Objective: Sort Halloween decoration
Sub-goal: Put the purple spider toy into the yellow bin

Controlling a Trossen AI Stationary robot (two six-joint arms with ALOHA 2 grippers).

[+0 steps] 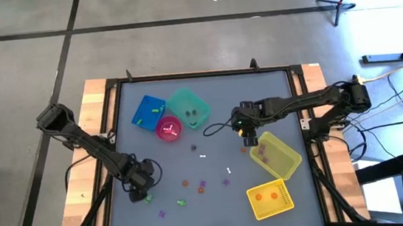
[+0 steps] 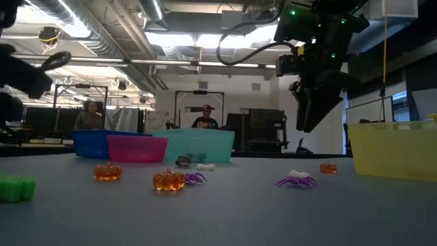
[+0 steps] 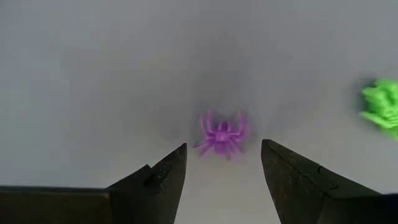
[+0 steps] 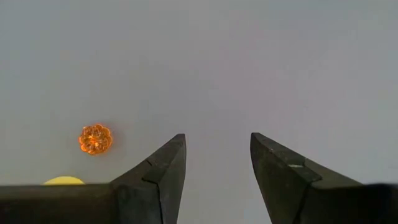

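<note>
The Halloween decoration is many tiny trinkets scattered on the grey table. My left gripper [image 1: 141, 191] points down near the table's near left corner, open. A purple spider [image 3: 222, 135] lies on the table just past the gap between its fingers [image 3: 224, 146], untouched. A green trinket [image 3: 380, 104] lies beside it. My right gripper [image 1: 244, 129] hangs open and empty above the table's right middle [image 2: 313, 113]. An orange pumpkin [image 4: 95, 139] lies off to one side of its fingers [image 4: 217, 135].
Blue [image 1: 148, 112], teal [image 1: 188, 108] and pink [image 1: 169, 128] bins stand at the far left. Two yellow bins [image 1: 276, 154] [image 1: 270, 199] stand at the right, the nearer one holding orange pieces. Orange, purple, white and green trinkets [image 1: 201, 189] lie across the near middle. People stand in the room behind.
</note>
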